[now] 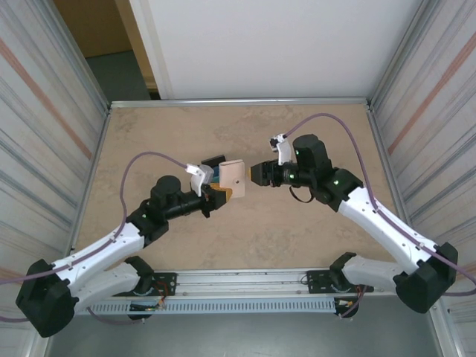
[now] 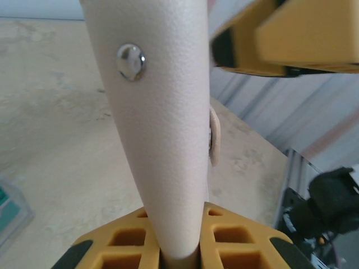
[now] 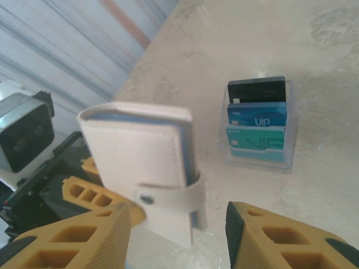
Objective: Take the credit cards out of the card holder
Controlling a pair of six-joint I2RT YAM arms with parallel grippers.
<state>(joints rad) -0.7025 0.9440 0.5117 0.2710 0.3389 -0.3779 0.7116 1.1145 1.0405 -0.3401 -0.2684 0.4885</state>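
Item: cream leatherette folding card holder, snap tab fastened, over table centre. Left gripper, at its 8 o'clock, clenched on it. Right gripper, at 3 o'clock, jaws parted, empty. Step: likely presenting the holder; next calls for unsnapping the tab

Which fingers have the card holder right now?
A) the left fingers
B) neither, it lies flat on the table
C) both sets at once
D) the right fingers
A: the card holder is raised off the table, one end clamped between the left fingers, while the right fingers stand apart, short of it.
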